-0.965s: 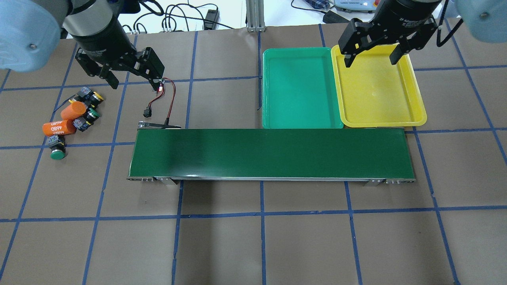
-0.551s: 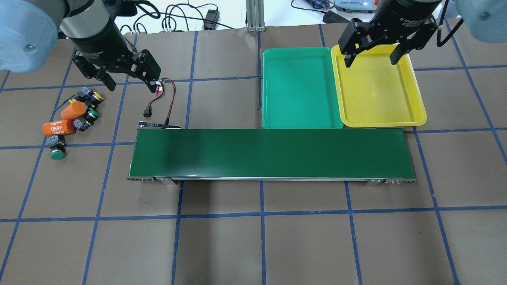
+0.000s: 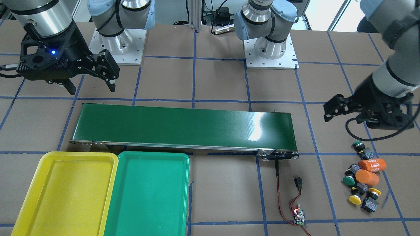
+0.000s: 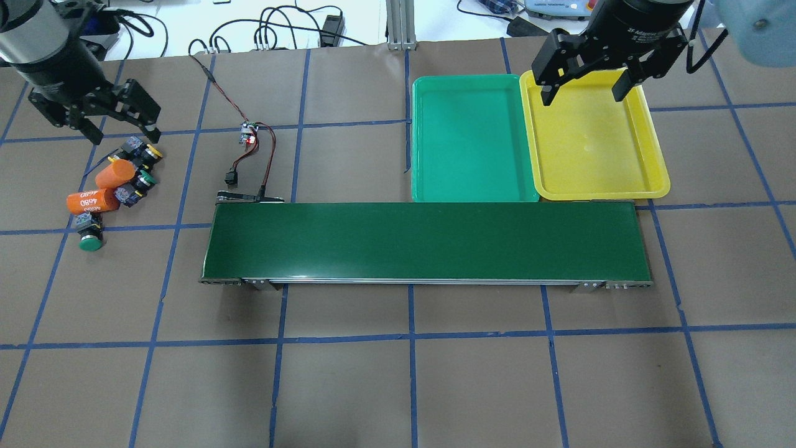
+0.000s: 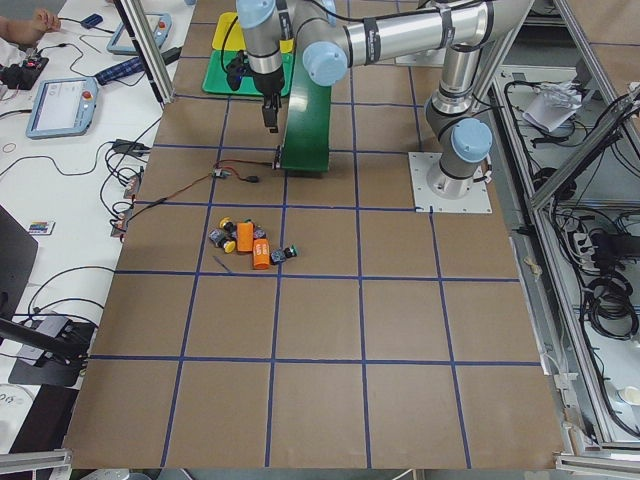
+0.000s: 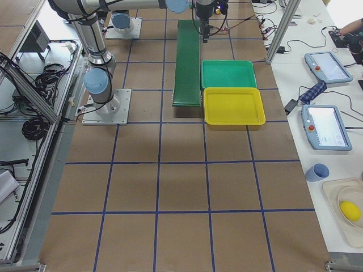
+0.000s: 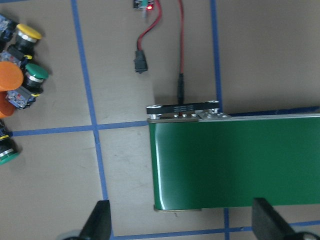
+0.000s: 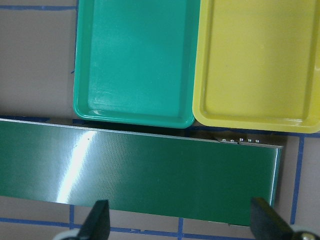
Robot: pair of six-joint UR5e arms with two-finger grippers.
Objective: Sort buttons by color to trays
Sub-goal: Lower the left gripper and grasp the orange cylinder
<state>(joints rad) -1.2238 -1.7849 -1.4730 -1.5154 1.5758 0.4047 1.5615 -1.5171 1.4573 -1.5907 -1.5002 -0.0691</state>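
Note:
Four buttons lie in a cluster at the table's left end with two orange cylinders: a yellow button (image 4: 149, 152), a green button (image 4: 144, 180), a green button (image 4: 91, 241), and a second yellow button (image 3: 355, 198) clear only in the front view. My left gripper (image 4: 126, 135) is open and empty, hovering high above the belt's left end; its wrist view shows the yellow button (image 7: 27, 34) and green button (image 7: 35, 74) at far left. My right gripper (image 4: 583, 98) is open and empty high above the belt's edge by the yellow tray (image 4: 597, 155). The green tray (image 4: 472, 143) lies beside it. Both trays are empty.
The long dark-green conveyor belt (image 4: 423, 239) runs across the middle, in front of the trays. A small circuit board (image 4: 249, 134) with red and black wires lies behind the belt's left end. Orange cylinders (image 4: 93, 200) marked 4680 touch the buttons.
My left gripper has moved left, to high above the belt's left end, still open. The right gripper has not moved.

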